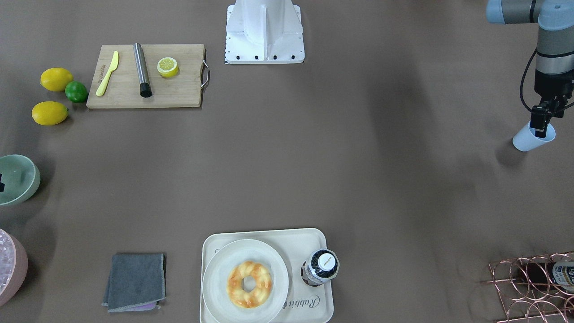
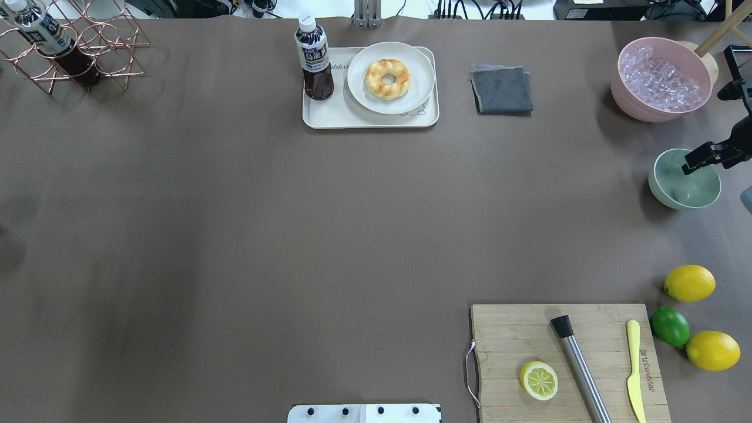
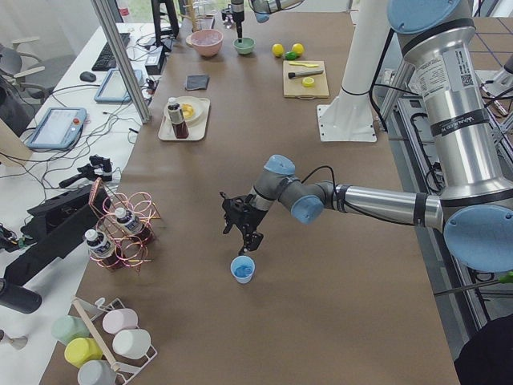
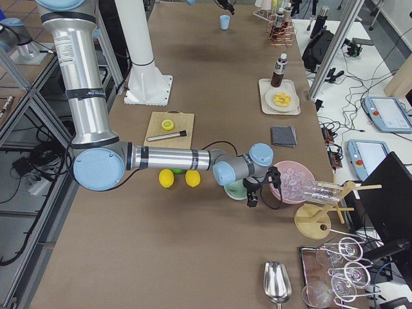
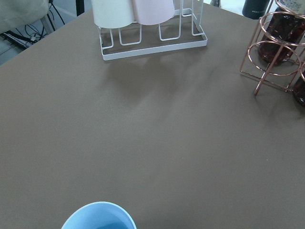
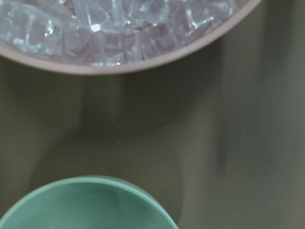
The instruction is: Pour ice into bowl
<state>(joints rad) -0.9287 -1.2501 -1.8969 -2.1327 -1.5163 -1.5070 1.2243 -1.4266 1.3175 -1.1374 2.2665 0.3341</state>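
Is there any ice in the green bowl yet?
No, the bowl's visible inside is bare; the ice sits in the pink tub.

A brown-covered table (image 2: 235, 235) carries a cream tray (image 2: 370, 120) at its far edge in the overhead view. Just right of the tray lies a folded grey cloth (image 2: 501, 89), further right a pink tub (image 2: 631, 106) and a mint-green bowl (image 2: 659, 189). Far left of the tray stands a copper wire rack (image 2: 111, 41). Well nearer than the tray and to its right lies a wooden cutting board (image 2: 511, 335), with a lemon (image 2: 689, 282), a lime (image 2: 670, 326) and a second lemon (image 2: 712, 350) beyond it
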